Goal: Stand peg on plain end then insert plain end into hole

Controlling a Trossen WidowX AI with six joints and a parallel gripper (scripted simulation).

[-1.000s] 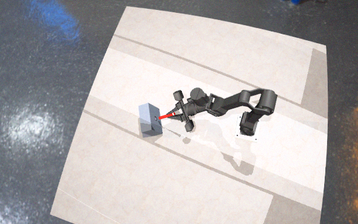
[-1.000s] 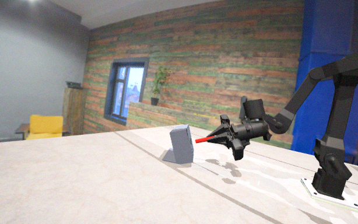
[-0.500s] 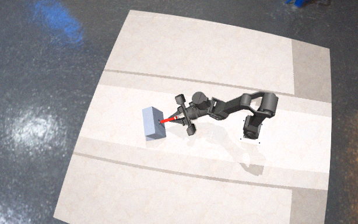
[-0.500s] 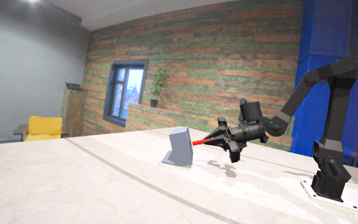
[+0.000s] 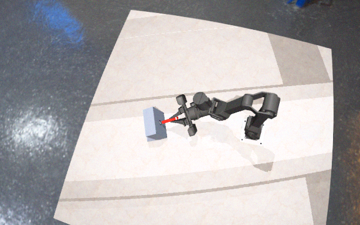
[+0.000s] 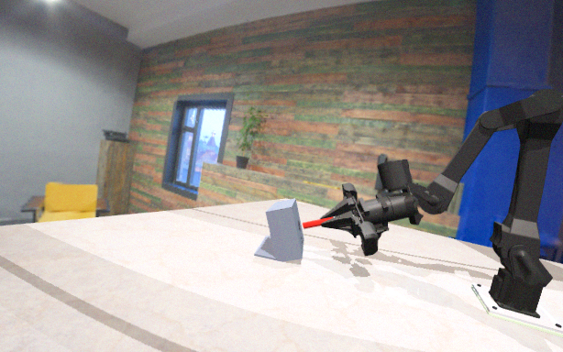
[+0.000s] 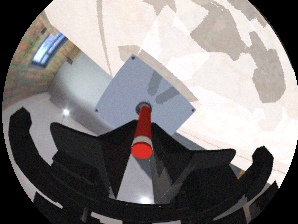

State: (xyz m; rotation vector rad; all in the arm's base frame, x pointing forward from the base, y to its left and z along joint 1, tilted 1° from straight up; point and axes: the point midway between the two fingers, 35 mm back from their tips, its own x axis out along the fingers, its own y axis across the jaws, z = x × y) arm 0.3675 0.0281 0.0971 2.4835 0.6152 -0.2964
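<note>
Peg (image 5: 169, 120) tip hidden inside hole; white band behind pincer (image 5: 177, 118).

End effector (image 6: 331, 219) w/ red peg (image 6: 314, 223), tip at sloped panel (image 6: 284, 229).

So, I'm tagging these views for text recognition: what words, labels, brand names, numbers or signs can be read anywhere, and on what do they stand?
None: no readable text in any of the three views.
The red peg carries only a plain white band, no lettering.
The gray sloped panel shows one hole and a bare face.
The gripper, shut on the peg, and the arm's base plate bear no legible markings.
The wood wall, window and yellow chair show no signs.
</note>
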